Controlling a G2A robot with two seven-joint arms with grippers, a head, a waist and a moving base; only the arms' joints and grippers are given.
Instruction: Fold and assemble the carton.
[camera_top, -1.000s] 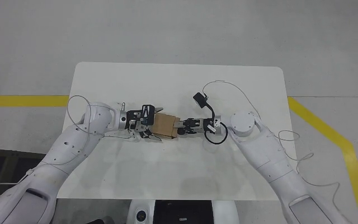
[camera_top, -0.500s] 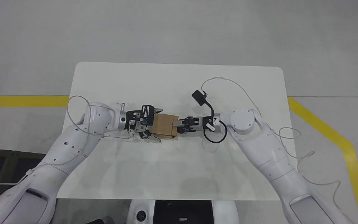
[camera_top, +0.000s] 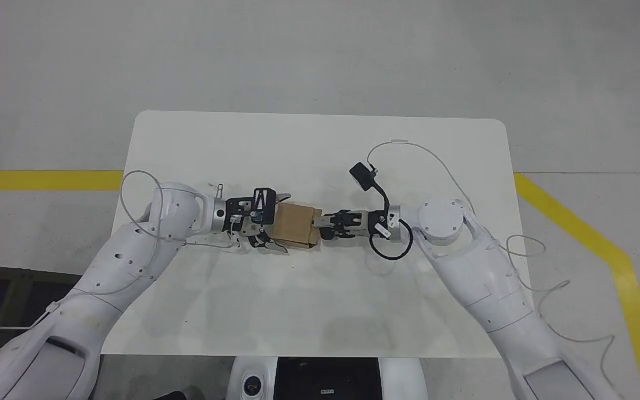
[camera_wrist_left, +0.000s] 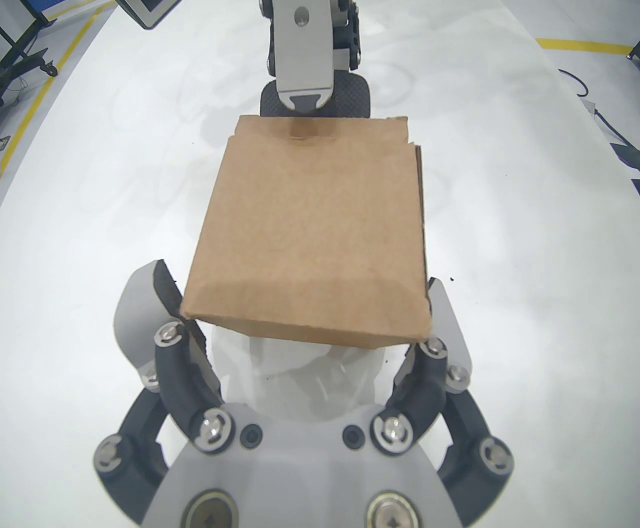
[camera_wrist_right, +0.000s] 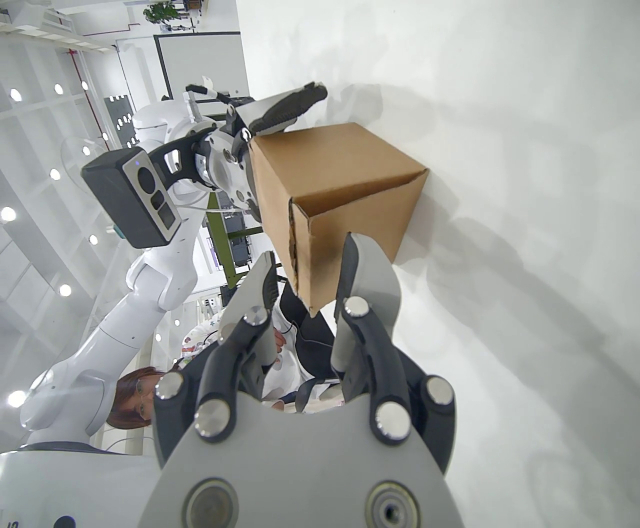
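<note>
The left fingers (camera_wrist_left: 145, 305), spread wide, clamp one end of the carton (camera_top: 297, 223) across its width. The right fingers (camera_wrist_right: 367, 280) are closing on the wall edge at its open end. It lies mid-table (camera_top: 400, 300). The left grip should probably brace firmly while the right folds squarely inward.

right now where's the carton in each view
Top view: carton mid-table, between the left gripper and right gripper.
Left wrist view: carton just ahead of the left gripper.
Right wrist view: carton just ahead of the right gripper.
Shared landmark: the white table beneath it.
</note>
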